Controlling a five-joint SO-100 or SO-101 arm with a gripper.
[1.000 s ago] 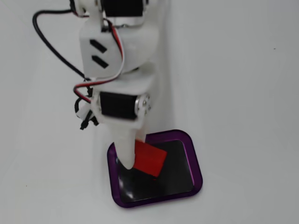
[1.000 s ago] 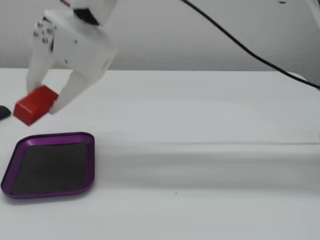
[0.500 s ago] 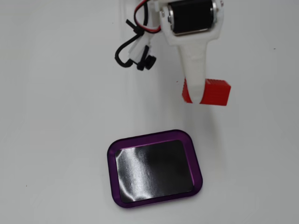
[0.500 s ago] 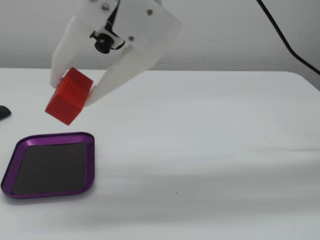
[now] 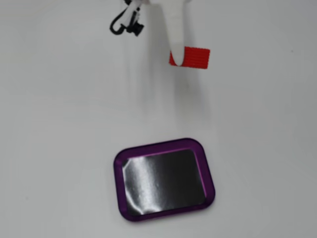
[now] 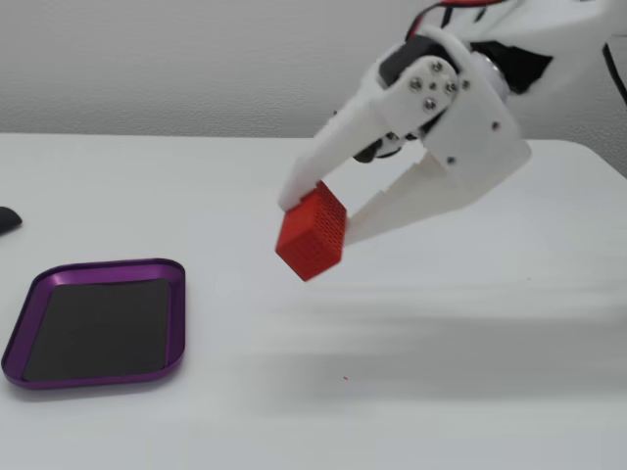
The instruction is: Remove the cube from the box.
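The red ribbed cube (image 6: 312, 233) hangs in the air above the white table, pinched between the white fingers of my gripper (image 6: 318, 211). From above, the cube (image 5: 193, 57) shows near the top of the frame with one white finger (image 5: 176, 34) across its left end. The purple-rimmed box (image 5: 163, 178) with its shiny black floor lies empty lower in that view. In the side-on fixed view the box (image 6: 98, 323) sits at the lower left, well apart from the cube.
A small dark object (image 6: 8, 218) lies at the left edge of the table. Black cable loops (image 5: 124, 22) hang by the arm at the top. The white tabletop (image 6: 441, 343) stretches to the right of the box.
My gripper has carried the cube from above the box away across the table. In the side-on view it went from above the box to the middle right.
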